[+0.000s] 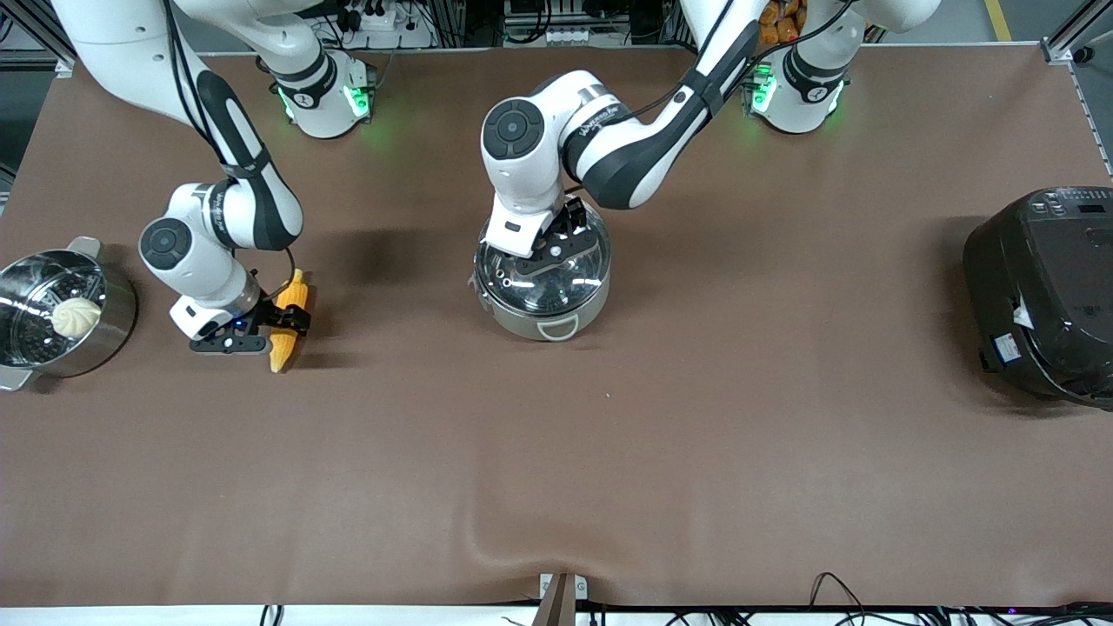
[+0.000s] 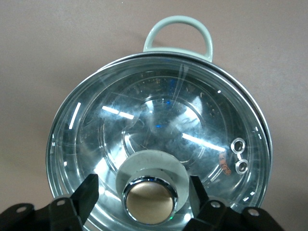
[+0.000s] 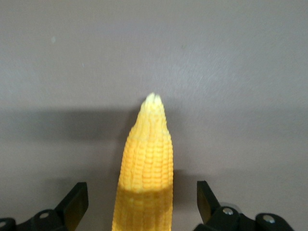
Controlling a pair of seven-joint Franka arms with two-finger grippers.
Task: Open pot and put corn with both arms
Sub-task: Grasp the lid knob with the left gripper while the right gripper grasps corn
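Note:
The grey-green pot stands mid-table with its glass lid on. My left gripper is low over the lid. In the left wrist view the left gripper is open, with its fingers on either side of the copper-coloured knob and a gap on each side. The corn lies on the table toward the right arm's end. My right gripper is open astride its middle. In the right wrist view the corn runs between the right gripper's fingers, clear of both.
A steel steamer pot holding a white bun stands at the right arm's end of the table, close to the right gripper. A large black rice cooker stands at the left arm's end. Brown cloth covers the table.

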